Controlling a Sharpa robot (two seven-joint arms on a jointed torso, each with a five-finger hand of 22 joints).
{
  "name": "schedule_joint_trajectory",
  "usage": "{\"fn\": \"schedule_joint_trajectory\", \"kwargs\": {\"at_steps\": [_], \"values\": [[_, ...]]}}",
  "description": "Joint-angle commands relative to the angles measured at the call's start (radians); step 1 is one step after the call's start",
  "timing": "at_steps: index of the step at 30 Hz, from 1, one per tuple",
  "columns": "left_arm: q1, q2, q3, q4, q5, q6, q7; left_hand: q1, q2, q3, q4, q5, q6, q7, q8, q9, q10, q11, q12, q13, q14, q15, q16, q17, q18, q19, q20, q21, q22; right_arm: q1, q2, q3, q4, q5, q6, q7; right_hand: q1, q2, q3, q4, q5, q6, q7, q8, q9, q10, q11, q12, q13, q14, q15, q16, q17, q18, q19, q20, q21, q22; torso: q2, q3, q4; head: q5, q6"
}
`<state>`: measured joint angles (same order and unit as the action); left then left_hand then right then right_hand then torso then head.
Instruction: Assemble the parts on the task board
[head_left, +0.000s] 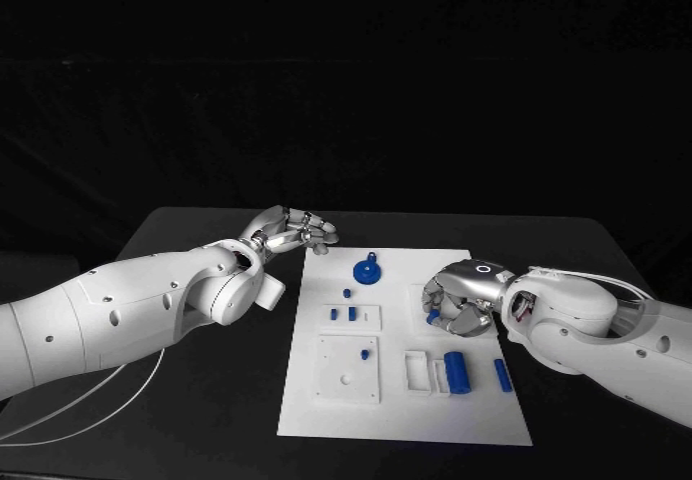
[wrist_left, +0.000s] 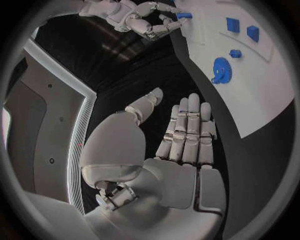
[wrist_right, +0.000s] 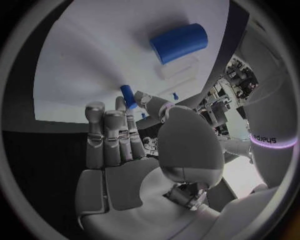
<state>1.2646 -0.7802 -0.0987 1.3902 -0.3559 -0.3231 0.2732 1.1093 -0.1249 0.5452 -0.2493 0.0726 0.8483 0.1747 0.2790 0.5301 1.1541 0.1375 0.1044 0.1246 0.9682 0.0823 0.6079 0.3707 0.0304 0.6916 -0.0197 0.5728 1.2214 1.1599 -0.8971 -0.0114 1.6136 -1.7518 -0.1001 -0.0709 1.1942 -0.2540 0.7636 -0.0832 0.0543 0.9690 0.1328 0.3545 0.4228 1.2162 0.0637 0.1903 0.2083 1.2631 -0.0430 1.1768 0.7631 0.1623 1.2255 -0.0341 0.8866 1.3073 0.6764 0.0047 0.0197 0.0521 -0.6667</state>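
**Right hand pinching a peg at the board's right side; left hand idle beyond the far-left corner**

While the task board (head_left: 411, 415) is lying flat in the middle of the black table (head_left: 188, 225), its nearest zone is carrying a white square block (head_left: 349, 368) on the left, with a small blue piece sitting at that block's far right. To the right of the block, a white slotted holder (head_left: 428, 371) is lying beside a large blue cylinder (head_left: 456, 371), and a slim blue bar (head_left: 502, 374) is lying just to the right of the cylinder, near the board's right edge.

Farther back, the right hand (head_left: 464, 298) is reaching over the board's right side. It is pinching a short blue peg (wrist_right: 127, 96) between thumb and a fingertip, with the remaining fingers curled; the head view is showing the peg at the hand's inner side. In the right wrist view the large blue cylinder is lying on the white surface beyond the fingertips.

At mid-board on the left, a white raised plate (head_left: 351, 316) is holding two upright blue pegs (head_left: 343, 313), and a smaller blue stud (head_left: 348, 293) is standing just behind it.

Farther still, a blue gear (head_left: 369, 270) is resting near the board's far edge.

Farthest back, the left hand (head_left: 290, 232) is hovering over the table just off the board's far-left corner. It is grasping nothing; in the left wrist view its fingers are extending straight and close together.
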Motion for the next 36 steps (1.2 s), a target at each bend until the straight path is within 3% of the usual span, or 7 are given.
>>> {"fn": "schedule_joint_trajectory", "kwargs": {"at_steps": [1,10,17,22,27,32,36], "values": [[0.000,0.001,0.001,0.002,0.006,0.012,0.008,0.002,0.005,0.001,0.007,0.004,-0.008,-0.001,0.005,-0.002,-0.004,0.000,-0.006,-0.002,0.000,0.005,-0.003,0.001,0.005,0.000,0.007,-0.004,0.002,-0.002,0.001,0.000,-0.002,-0.031,0.014,-0.004,0.006,0.010,0.013,0.000,-0.005,0.008,-0.002,0.006,0.002,0.009,-0.002,0.008,0.002,0.001,-0.008,0.004,0.000,0.099,0.003,-0.002,0.004,0.020,0.000,0.0003,0.0002,0.001,-0.002],[0.000,0.001,0.001,0.002,0.006,0.011,0.008,0.002,0.005,0.001,0.007,0.004,-0.008,-0.001,0.005,-0.002,-0.004,0.000,-0.007,-0.002,0.000,0.005,-0.004,0.002,0.005,0.000,0.007,-0.004,0.002,-0.003,0.005,-0.001,0.000,-0.062,-0.016,-0.014,0.027,0.025,0.059,-0.013,-0.005,0.032,-0.012,0.019,0.008,0.033,-0.012,0.024,0.008,0.001,-0.018,0.004,0.000,0.099,0.001,-0.004,0.008,0.020,0.000,0.0002,0.0000,0.001,-0.005],[0.000,0.002,0.001,0.002,0.006,0.012,0.009,0.003,0.006,0.001,0.007,0.004,-0.009,-0.001,0.005,-0.002,-0.004,-0.001,-0.007,-0.002,0.000,0.005,-0.005,0.004,0.006,0.000,0.007,-0.004,0.002,-0.005,0.007,0.000,0.012,-0.072,-0.073,-0.014,0.030,0.023,0.091,-0.018,-0.005,0.046,-0.018,0.027,0.012,0.048,-0.018,0.035,0.013,0.009,-0.024,0.004,-0.002,0.099,0.008,-0.006,0.015,0.020,0.000,0.0001,0.0000,0.000,-0.006],[0.000,0.001,0.001,0.000,0.006,0.011,0.009,0.003,0.007,0.001,0.007,0.004,-0.009,-0.001,0.005,-0.002,-0.004,0.000,-0.007,-0.002,0.000,0.005,-0.005,0.004,0.006,0.001,0.007,-0.004,0.003,-0.004,-0.007,0.001,0.027,-0.053,-0.085,-0.012,0.027,0.021,0.099,-0.017,-0.005,0.051,-0.019,0.029,0.013,0.053,-0.021,0.038,0.015,0.013,-0.026,0.004,-0.002,0.099,0.012,-0.007,0.018,0.019,0.000,0.0003,0.0006,0.003,-0.006],[0.000,0.002,0.001,-0.004,0.006,0.011,0.009,0.003,0.007,0.001,0.007,0.004,-0.009,-0.001,0.005,-0.002,-0.004,0.000,-0.007,-0.002,0.000,0.005,-0.006,0.005,0.006,0.001,0.007,-0.004,0.003,0.000,-0.021,0.018,0.045,-0.020,-0.081,-0.009,0.026,0.020,0.101,-0.017,-0.005,0.053,-0.020,0.030,0.014,0.055,-0.022,0.040,0.015,0.014,-0.027,0.004,-0.003,0.099,0.013,-0.008,0.018,0.019,-0.001,0.0002,0.0002,0.006,-0.006],[0.000,0.002,0.001,-0.007,0.006,0.011,0.009,0.003,0.007,0.001,0.007,0.004,-0.009,-0.001,0.006,-0.002,-0.004,0.000,-0.007,-0.002,0.000,0.005,-0.006,0.006,0.006,0.001,0.007,-0.005,0.003,0.006,-0.030,0.052,0.092,0.042,-0.076,-0.004,0.026,0.019,0.103,-0.017,-0.005,0.054,-0.021,0.030,0.014,0.055,-0.022,0.040,0.016,0.015,-0.027,0.003,-0.003,0.099,0.014,-0.008,0.019,0.019,0.000,0.0015,-0.0006,0.011,-0.008],[0.000,0.003,0.001,-0.007,0.006,0.010,0.010,0.003,0.007,0.002,0.007,0.004,-0.009,-0.001,0.006,-0.002,-0.004,-0.001,-0.007,-0.002,0.000,0.005,-0.006,0.006,0.006,0.001,0.007,-0.005,0.003,0.017,-0.030,0.056,0.128,0.075,-0.084,0.002,0.026,0.021,0.104,-0.017,-0.005,0.054,-0.021,0.030,0.014,0.055,-0.022,0.040,0.016,0.015,-0.028,0.003,-0.003,0.099,0.014,-0.008,0.019,0.019,0.000,0.0016,-0.0005,0.012,-0.009]]}}
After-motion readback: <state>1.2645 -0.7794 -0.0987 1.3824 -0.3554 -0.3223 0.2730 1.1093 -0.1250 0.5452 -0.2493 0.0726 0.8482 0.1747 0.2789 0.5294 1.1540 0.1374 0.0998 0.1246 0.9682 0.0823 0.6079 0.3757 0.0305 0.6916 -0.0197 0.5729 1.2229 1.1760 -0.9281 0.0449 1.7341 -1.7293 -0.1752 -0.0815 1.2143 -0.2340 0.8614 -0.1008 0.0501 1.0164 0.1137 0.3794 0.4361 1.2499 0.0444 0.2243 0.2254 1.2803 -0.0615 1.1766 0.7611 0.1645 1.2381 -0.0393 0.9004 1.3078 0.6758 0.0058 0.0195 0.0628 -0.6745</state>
